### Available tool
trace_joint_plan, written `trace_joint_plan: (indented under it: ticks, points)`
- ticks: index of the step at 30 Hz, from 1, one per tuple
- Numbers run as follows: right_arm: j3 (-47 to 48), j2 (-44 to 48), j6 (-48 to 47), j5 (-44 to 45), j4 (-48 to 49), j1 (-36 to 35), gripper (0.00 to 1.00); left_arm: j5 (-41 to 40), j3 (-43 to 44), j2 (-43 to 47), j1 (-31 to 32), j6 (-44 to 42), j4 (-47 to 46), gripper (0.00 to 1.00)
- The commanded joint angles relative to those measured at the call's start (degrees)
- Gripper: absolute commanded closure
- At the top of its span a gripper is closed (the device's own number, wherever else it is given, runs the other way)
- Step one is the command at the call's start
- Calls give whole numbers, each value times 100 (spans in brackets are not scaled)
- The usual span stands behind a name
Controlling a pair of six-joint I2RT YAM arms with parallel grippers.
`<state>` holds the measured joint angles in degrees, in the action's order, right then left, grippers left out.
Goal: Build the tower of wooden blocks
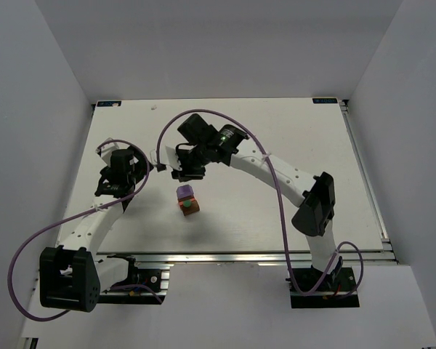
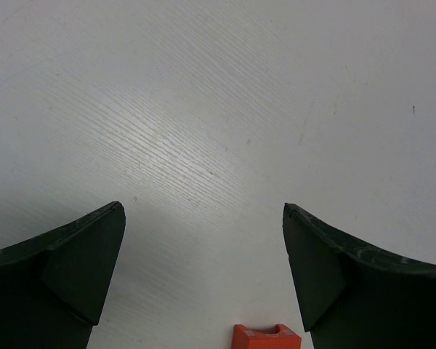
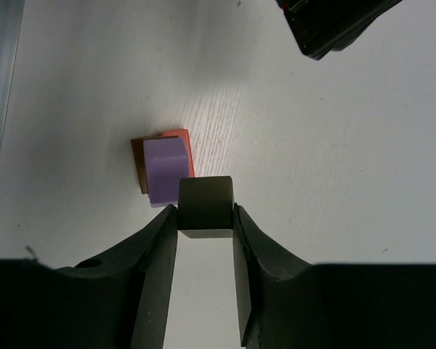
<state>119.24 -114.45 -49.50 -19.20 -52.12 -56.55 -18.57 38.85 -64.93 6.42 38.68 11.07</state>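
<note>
1. The tower [image 1: 187,201] stands partly built near the middle of the desk [image 1: 312,145]. The lilac block [image 3: 164,171] is on top, with the red-orange block [image 3: 180,138] and a brown block [image 3: 137,166] showing from under it. The top view also shows a spot of the green block [image 1: 185,205] on the near side.
2. The right end effector [image 3: 203,211] is clamped on the dark block [image 3: 205,193], held just beside the lilac one and not yet set down.
3. The left end effector [image 2: 203,211] is spread wide and holds nothing. It hangs near another red-orange block on the desk to the left of the tower, apart from it.
4. As I judge it, the dark block has to go on top. A second brown block cannot be made out, so the number of levels is uncertain.
5. The tower is well away from every desk edge, with bare desk all round it. The walls [image 1: 43,87] rise past the left, right and far edges. The nearest obstacle is the left end effector, on the far side of the tower in the right wrist view.
</note>
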Motion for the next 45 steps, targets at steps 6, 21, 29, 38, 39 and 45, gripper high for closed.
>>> trace_joint_plan:
  ticks: [6,21,29,38,39,45]
  points:
    - [442,-147,1082,944,-193,-444,92,46,-53,41,-26,-71,-140,2]
    - [363,-341,942,1076,-185,-462,91,20,-53,-20,-26,-88,-123,2]
    - [178,-314,749,822,-158,-488,90,-86,-44,-29,-26,-97,-96,2]
    - [108,-349,573,830,-211,-497,84,-77,-35,-38,-26,-97,-96,2]
    - [82,-341,564,830,-211,-506,84,-77,-44,-38,-26,-97,-96,2]
    - [38,-341,450,795,-237,-514,84,-77,-44,-46,-26,-106,-96,2]
